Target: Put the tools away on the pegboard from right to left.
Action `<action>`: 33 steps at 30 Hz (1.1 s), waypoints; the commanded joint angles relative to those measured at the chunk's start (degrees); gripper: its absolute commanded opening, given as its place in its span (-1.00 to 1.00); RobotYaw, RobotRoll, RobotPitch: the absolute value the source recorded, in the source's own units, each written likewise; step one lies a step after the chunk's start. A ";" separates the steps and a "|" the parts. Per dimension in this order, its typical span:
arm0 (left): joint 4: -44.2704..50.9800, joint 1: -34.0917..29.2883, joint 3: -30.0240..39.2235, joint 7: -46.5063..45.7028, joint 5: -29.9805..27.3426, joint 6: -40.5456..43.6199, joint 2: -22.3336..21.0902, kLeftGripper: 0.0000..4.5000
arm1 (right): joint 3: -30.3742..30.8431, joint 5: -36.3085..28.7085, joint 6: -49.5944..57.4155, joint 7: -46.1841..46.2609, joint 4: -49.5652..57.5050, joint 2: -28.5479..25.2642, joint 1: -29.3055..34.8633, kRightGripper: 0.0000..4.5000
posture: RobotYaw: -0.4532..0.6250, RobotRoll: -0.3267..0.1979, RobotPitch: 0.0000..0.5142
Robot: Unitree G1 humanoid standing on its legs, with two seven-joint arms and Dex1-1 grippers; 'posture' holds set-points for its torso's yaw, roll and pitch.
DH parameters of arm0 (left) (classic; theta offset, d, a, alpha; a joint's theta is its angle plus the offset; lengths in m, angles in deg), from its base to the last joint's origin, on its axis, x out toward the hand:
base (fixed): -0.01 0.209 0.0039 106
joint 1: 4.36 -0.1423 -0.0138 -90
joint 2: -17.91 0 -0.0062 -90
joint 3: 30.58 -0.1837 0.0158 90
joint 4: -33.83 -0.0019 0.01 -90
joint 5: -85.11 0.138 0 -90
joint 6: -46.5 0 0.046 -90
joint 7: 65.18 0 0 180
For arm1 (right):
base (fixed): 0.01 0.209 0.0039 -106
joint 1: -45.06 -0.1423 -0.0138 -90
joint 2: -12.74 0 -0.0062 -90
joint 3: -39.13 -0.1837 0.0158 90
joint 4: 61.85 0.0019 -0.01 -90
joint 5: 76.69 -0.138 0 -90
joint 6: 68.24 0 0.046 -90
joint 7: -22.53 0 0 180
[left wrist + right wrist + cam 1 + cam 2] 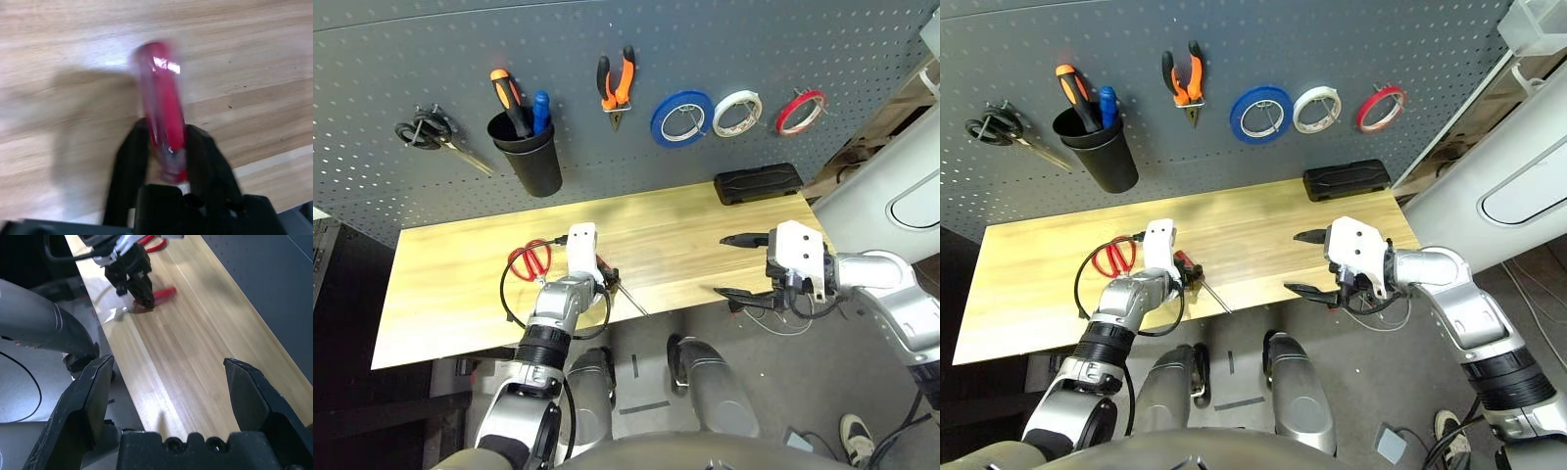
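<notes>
Left gripper (610, 281) is clamped on the red-handled screwdriver (605, 270) near the tabletop's (460, 294) front edge; the thin metal shaft runs out past the fingers toward that edge. Left eye view: red-handled scissors (530, 259) lie flat just beside the left forearm, toward the pegboard (607, 29). On the board, the thin red tape ring (800, 112) hangs farthest right and the orange-and-black-handled pliers (616, 86) hang mid-board, with a white tape roll (737, 113) and a blue tape roll (681, 118) between them. The black cup holder (530, 154) sits left of the pliers with an orange-handled driver and a blue one in it; black-handled scissors (429, 130) hang farther left. A black case (759, 183) rests at the tabletop's back right. Right eye view: right gripper (1308, 263) hangs off the front right edge, fingers spread wide, nothing between them. Left wrist view: the red handle sits pinched between the two black fingers, just over the wood; contact with the surface cannot be told. Right wrist view: open jaws frame bare wood, and the left gripper shows beyond with the red handle. Judgement: ring and pliers look stowed, so the screwdriver is the step in hand. The next move calls for lifting it clear, carrying it to the cup holder, and dropping it in shaft down beside the two drivers. Scissors come last.
</notes>
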 commanded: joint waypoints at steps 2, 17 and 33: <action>-2.19 0.00 -0.89 1.07 1.75 -1.35 0.11 -0.64 | -1.11 -0.37 0.05 -0.26 0.44 -0.81 0.80 1.00 | -0.46 0.25 -0.20; 22.88 -3.81 -2.75 9.81 0.19 7.98 -6.50 -0.64 | -1.79 -3.83 -1.14 -4.63 -3.83 0.01 -2.33 1.00 | -0.33 0.25 -0.30; 58.41 -14.08 5.87 19.87 -11.06 21.75 -20.01 -0.64 | -13.64 -26.08 12.34 -11.36 -1.63 -0.30 -5.06 1.00 | -0.19 0.25 -0.55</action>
